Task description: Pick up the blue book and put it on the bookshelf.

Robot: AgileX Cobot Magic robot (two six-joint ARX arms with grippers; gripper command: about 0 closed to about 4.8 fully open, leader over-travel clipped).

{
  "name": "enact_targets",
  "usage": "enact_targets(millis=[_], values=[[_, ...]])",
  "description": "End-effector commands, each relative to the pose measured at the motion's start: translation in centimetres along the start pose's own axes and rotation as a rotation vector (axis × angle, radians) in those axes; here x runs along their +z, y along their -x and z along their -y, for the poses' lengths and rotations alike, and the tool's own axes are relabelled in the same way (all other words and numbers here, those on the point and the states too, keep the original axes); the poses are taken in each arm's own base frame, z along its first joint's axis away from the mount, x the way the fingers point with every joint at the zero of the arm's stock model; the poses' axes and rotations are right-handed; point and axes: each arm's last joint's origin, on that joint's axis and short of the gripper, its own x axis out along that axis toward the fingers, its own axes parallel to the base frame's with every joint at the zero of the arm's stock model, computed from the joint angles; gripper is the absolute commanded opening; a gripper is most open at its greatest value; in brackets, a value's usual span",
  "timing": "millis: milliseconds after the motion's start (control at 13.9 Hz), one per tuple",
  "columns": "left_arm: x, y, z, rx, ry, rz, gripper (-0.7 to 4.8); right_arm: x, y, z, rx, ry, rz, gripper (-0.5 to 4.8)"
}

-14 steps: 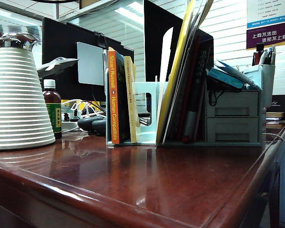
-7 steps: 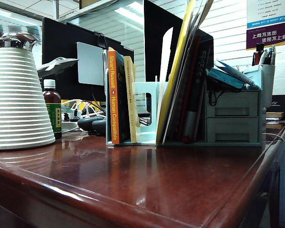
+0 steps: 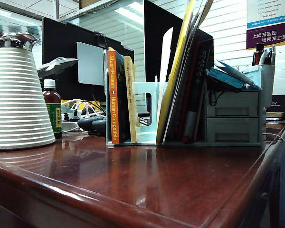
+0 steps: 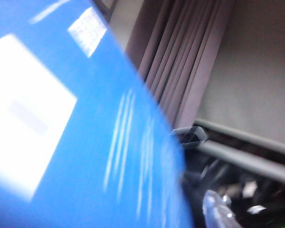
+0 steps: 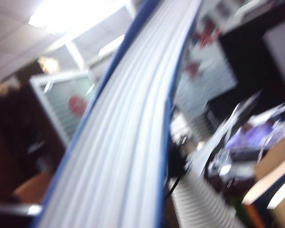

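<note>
Blue book close against both my wrist cameras, off the desk view

Bright blue book [image 4: 85,142], blurred white cover blocks, pale page edges [image 5: 128,142]. On the mint bookshelf [image 3: 145,111], an orange spine [image 3: 113,99] reads "Stuart Russell Human Compatible". Left gripper and right gripper are hidden: the left grasping or released, I cannot tell; the right is grasping.

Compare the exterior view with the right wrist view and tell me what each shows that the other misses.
Only the exterior view shows the mint-green bookshelf on the wooden desk, the orange-spined "Human Compatible" book standing in it, and the grey drawer organizer beside it; no arm or claw appears there. Only the right wrist view shows the blue book, close up and edge-on, its pale pages between blue covers. Both share the white ribbed cone, though it is blurred in the wrist view.
</note>
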Motion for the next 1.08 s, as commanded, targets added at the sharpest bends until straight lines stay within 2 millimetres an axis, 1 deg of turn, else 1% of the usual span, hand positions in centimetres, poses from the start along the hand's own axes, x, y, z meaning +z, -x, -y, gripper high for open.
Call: enact_targets(millis=[72, 144, 360, 432, 504, 648, 792, 864, 1080], values=[[1.2, 1.1, 0.0, 0.012, -0.168, 0.005, 4.16, 1.9, 0.9, -1.9, 0.005, 0.07, 0.209, -0.02], [1.3, 1.3, 0.1, 0.004, -0.234, -0.009, 3.77, 2.1, 1.0, -2.0, -0.021, 0.069, 0.247, -0.02], [1.5, 1.2, 0.4, -0.007, -0.387, -0.016, 3.66, 3.1, 0.6, -2.6, -0.039, 0.064, 0.249, -0.03], [1.5, 1.2, 0.4, -0.003, -0.496, -0.01, 3.39, 4.1, 0.2, -3.2, -0.066, 0.054, 0.244, -0.02], [1.6, 1.2, 0.4, 0.007, -0.581, 0.001, 3.39, 4.7, 0.0, -3.7, -0.077, 0.048, 0.234, -0.03], [1.5, 1.2, -0.1, 0.078, -0.679, 0.018, 3.4, 5.4, -0.2, -4.3, -0.071, -0.004, 0.241, -0.03], [1.2, 1.2, -1.0, 0.185, -0.781, 0.009, 3.41, 5.8, -0.5, -4.4, -0.093, -0.118, 0.236, -0.03], [1.1, 1.2, -1.2, 0.239, -0.859, 0.008, 3.41, 5.7, -0.7, -4.2, -0.101, -0.155, 0.227, -0.03], [0.2, 0.0, -1.5, 0.423, -1.09, -0.005, 3.41, 5.1, -1.3, -3.3, -0.131, -0.284, 0.2, -0.02]])
